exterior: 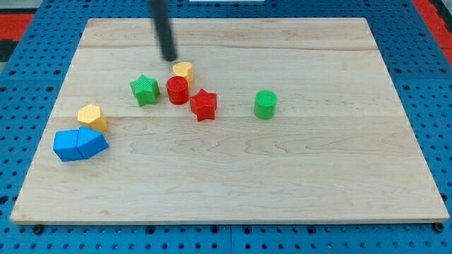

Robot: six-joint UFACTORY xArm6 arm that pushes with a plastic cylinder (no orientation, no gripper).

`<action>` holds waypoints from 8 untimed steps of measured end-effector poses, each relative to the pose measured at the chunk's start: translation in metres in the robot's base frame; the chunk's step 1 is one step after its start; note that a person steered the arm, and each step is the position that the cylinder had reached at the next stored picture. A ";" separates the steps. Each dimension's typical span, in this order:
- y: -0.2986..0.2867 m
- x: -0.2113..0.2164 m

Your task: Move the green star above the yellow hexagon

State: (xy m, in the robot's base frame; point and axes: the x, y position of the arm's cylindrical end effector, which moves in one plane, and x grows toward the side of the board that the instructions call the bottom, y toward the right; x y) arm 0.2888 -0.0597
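The green star [145, 90] lies on the wooden board [282, 176], left of centre. The yellow hexagon [92, 116] sits lower and further to the view's left, touching the blue blocks. My tip [169, 58] is above and to the right of the green star, apart from it, and just left of a yellow heart-like block [183, 70].
A red cylinder [177, 90] stands right of the green star, with a red star [203, 105] next to it. A green cylinder [265, 104] is further right. Two blue blocks [79, 144] lie together at the left edge.
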 end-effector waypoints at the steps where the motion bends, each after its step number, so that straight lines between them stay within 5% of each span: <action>1: 0.099 0.002; 5: -0.079 0.083; 8: -0.110 0.028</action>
State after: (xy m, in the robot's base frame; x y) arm 0.3168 -0.1700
